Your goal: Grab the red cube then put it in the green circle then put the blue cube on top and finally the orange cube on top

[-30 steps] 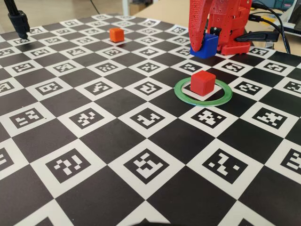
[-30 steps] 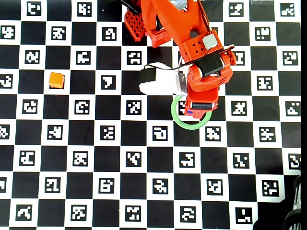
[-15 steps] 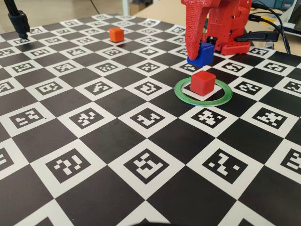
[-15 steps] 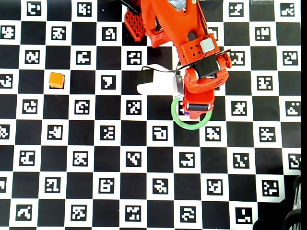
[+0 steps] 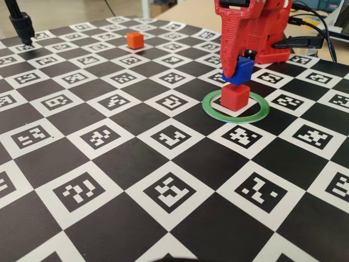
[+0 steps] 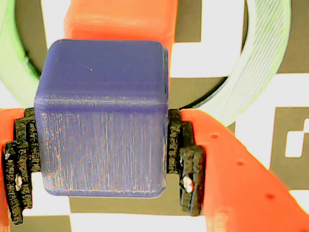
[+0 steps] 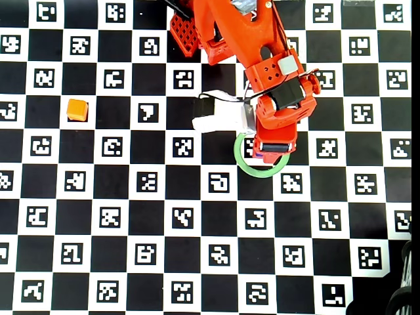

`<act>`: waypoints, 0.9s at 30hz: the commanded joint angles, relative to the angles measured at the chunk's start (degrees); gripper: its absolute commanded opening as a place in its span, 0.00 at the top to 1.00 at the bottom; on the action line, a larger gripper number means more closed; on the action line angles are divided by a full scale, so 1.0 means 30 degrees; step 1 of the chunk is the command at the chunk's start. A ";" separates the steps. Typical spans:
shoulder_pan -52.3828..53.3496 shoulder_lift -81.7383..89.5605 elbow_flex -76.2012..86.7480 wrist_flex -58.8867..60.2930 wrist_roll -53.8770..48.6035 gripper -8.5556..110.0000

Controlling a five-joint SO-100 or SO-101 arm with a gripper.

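Fixed view: tool [image 5: 238, 70] clamped on blue cube [image 5: 240, 71], sitting on or just above red cube [image 5: 235, 95] inside green circle [image 5: 235, 114] — contact unclear. Orange cube [image 5: 134, 39] far back on the surface. Wrist view: pads [image 6: 186, 164] grip both sides. Overhead view: arm hides the stack.

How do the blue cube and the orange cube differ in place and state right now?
The blue cube is clamped in the gripper, while the orange cube sits free on the board. The blue cube hangs tilted just above the red cube inside the green circle; the orange cube rests flat on a far marker square, well away from the ring. Both look like the same small cube shape.
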 commanded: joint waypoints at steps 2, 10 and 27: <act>-0.0088 0.0322 -0.0088 -0.0059 0.0059 0.93; -0.0088 0.0381 0.0029 -0.0088 0.0059 0.93; -0.0352 0.0000 0.0146 -0.0732 0.0176 0.93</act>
